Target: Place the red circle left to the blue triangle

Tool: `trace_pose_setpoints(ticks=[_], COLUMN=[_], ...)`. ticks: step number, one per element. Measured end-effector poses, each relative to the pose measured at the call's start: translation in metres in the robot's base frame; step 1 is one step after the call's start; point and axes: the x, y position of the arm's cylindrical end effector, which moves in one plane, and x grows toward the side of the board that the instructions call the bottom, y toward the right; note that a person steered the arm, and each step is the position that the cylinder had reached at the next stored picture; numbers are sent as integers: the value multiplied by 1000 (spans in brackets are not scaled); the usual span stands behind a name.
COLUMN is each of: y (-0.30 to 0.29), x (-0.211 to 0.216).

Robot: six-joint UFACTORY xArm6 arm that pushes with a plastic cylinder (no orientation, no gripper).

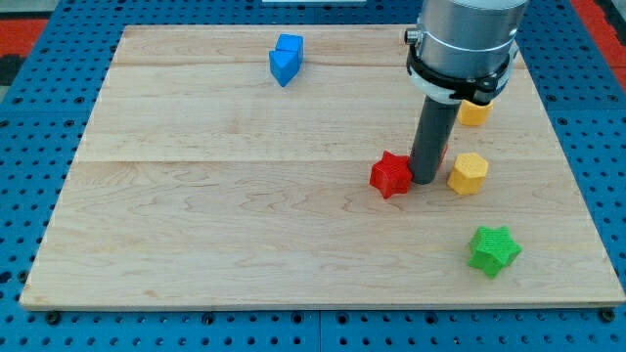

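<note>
My tip (424,181) rests on the board right of centre, touching the right side of a red star-shaped block (390,176). A thin sliver of red (444,154) shows at the rod's right edge; the rod hides the rest, so I cannot tell its shape. A blue block (284,66) with a pointed lower end lies near the view's top, left of the arm, and a second blue piece (290,44) touches its upper right. The blue blocks are far up and left of my tip.
A yellow hexagon (468,173) lies just right of my tip. Another yellow block (474,111) sits partly under the arm's body. A green star (494,250) lies at the lower right. The wooden board (196,215) ends at a blue perforated surround.
</note>
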Motion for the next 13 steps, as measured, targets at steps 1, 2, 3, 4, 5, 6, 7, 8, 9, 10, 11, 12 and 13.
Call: trace_pose_setpoints(ticks=[1, 2, 3, 4, 5, 6, 7, 8, 9, 10, 11, 12, 13], y=[3, 32, 47, 72, 40, -34, -141, -191, -205, -267, -286, -329, -330], x=[0, 2, 1, -1, -31, -76, -112, -105, -82, -133, -148, -125, -161])
